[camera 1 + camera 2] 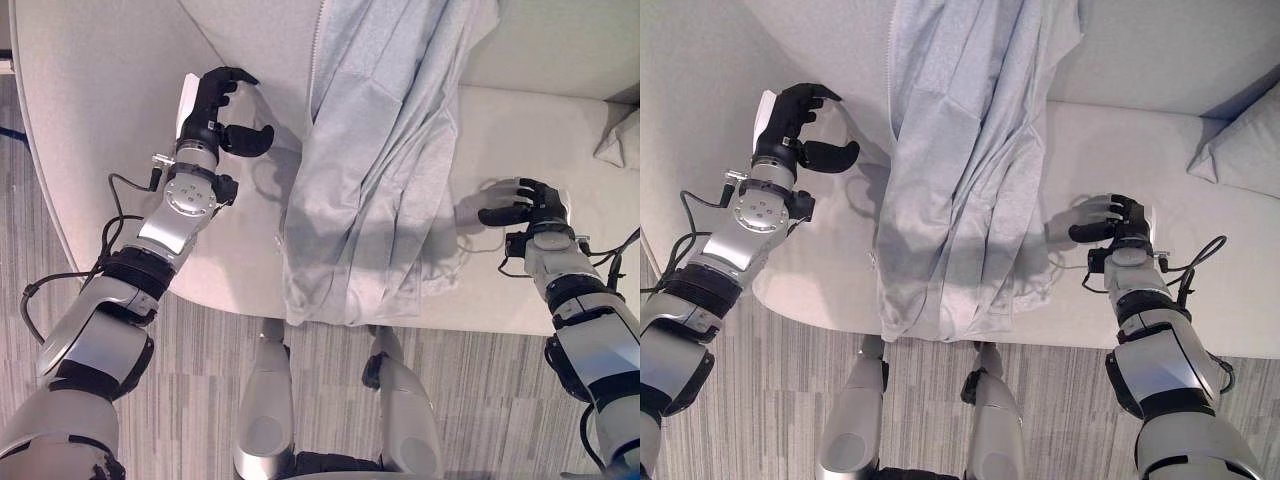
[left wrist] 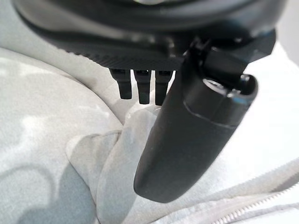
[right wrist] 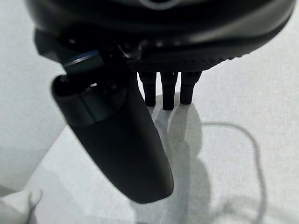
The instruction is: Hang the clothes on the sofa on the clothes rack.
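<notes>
A light grey zip-up garment (image 1: 370,170) hangs from the backrest of the pale sofa (image 1: 520,290), runs over the seat and drapes past the front edge. My left hand (image 1: 215,105) hovers just left of the garment, open, its fingers loosely bent and the thumb apart, holding nothing. In the left wrist view the thumb (image 2: 196,135) stands over a fold of the cloth, and the garment's zipper (image 2: 243,212) shows nearby. My right hand (image 1: 525,208) floats over the bare seat to the garment's right, open, with its thumb (image 3: 117,140) clear of the cushion.
A pale pillow (image 1: 1245,150) lies at the sofa's right end. Grey striped carpet (image 1: 200,400) runs in front of the sofa. The sofa's curved left arm (image 1: 90,120) rises beside my left hand.
</notes>
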You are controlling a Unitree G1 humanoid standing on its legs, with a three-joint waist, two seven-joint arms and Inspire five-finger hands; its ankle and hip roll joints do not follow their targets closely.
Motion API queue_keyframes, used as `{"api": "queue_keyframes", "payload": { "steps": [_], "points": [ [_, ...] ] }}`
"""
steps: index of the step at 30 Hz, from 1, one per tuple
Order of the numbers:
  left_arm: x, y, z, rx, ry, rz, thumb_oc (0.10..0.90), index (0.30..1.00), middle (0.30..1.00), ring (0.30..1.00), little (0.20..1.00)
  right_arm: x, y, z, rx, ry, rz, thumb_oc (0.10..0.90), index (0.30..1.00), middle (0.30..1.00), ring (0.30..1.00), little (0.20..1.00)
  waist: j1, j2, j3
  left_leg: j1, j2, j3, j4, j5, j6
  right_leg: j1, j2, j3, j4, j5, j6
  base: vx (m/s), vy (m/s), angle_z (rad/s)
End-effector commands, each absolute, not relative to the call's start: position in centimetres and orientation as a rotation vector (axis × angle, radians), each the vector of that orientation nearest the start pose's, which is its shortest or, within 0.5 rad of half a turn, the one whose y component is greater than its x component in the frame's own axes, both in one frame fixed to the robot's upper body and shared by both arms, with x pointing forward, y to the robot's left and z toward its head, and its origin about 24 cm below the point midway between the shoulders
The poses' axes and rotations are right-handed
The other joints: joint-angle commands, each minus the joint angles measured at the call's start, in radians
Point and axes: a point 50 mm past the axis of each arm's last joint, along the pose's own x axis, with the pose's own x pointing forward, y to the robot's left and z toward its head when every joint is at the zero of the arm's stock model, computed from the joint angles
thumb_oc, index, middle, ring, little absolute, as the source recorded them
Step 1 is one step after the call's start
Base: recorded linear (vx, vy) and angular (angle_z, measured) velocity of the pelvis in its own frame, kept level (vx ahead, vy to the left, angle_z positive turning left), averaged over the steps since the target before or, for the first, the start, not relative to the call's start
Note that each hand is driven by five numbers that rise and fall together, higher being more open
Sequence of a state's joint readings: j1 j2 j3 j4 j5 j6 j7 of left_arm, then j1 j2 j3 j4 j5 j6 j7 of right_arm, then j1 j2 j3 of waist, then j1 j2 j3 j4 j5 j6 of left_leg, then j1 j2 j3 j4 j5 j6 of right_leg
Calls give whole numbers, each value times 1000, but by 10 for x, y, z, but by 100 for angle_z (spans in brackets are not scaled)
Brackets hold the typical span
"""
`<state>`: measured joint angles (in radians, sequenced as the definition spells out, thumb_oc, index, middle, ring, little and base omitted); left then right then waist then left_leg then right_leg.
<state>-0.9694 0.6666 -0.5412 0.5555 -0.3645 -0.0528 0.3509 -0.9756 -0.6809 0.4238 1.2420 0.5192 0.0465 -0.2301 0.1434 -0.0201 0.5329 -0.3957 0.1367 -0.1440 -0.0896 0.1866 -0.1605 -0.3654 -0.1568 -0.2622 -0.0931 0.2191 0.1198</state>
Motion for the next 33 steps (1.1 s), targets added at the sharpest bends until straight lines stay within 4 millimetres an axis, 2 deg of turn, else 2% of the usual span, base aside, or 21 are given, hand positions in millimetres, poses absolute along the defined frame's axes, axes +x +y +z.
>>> {"api": "queue_keyframes", "payload": {
  "steps": [1,3,4,5,8,15,20,24,25,30,33],
  "points": [
    [358,141,320,446,-839,37,800,900,900,900,900,398,-289,289,-343,-247,-433,800,900,900,900,900,40,30,-13,94,-12,-87,2,-167,49,72,-145,32,6,-44,108,90,-4,1],
    [351,144,324,463,-868,54,800,900,900,900,900,395,-253,311,-255,-442,-320,800,900,900,900,900,35,23,-13,106,-9,-94,2,-176,51,91,-141,30,6,-57,104,61,-6,-1],
    [351,146,325,473,-872,62,800,900,900,900,900,394,-245,314,-235,-482,-288,800,900,900,900,900,32,18,-13,102,-11,-97,2,-171,52,89,-144,27,6,-54,103,42,-9,0],
    [351,146,324,474,-872,61,800,900,900,900,900,393,-245,313,-234,-482,-289,800,900,900,900,900,32,17,-13,102,-11,-98,2,-171,52,90,-144,26,6,-54,103,0,0,0],
    [347,151,329,513,-892,85,800,900,900,900,900,383,-220,327,-152,-616,-188,800,900,900,900,900,26,6,-13,107,-6,-102,2,-176,53,95,-141,19,6,-58,101,0,0,0],
    [346,155,334,528,-903,109,800,900,900,900,900,377,-196,339,-112,-678,-68,800,900,900,900,900,30,-7,-13,104,-6,-105,2,-177,51,95,-143,13,6,-60,104,-3,11,13],
    [348,158,331,530,-876,113,800,900,900,900,900,395,-195,323,-230,-526,-87,800,900,900,900,900,42,-18,-13,102,-10,-109,2,-177,50,99,-143,17,6,-59,104,0,7,-1],
    [347,160,330,519,-871,126,800,900,900,900,900,405,-199,302,-227,-415,-123,800,900,900,900,900,41,-23,-13,99,-14,-115,2,-179,52,101,-145,13,6,-60,104,0,0,0],
    [347,160,330,519,-870,126,800,900,900,900,900,405,-199,301,-227,-414,-123,800,900,900,900,900,41,-24,-13,99,-15,-115,2,-178,52,102,-145,13,6,-60,104,0,0,0],
    [342,165,331,523,-894,164,800,900,900,900,900,397,-180,273,-198,-422,-22,800,900,900,900,900,21,-38,-13,104,-11,-111,2,-186,56,100,-142,16,6,-61,102,0,0,0],
    [341,167,329,530,-890,173,800,900,900,900,900,394,-180,260,-222,-409,-16,800,900,900,900,900,17,-39,-13,107,-9,-112,2,-187,57,99,-139,19,6,-61,102,0,0,0]
  ]
}}
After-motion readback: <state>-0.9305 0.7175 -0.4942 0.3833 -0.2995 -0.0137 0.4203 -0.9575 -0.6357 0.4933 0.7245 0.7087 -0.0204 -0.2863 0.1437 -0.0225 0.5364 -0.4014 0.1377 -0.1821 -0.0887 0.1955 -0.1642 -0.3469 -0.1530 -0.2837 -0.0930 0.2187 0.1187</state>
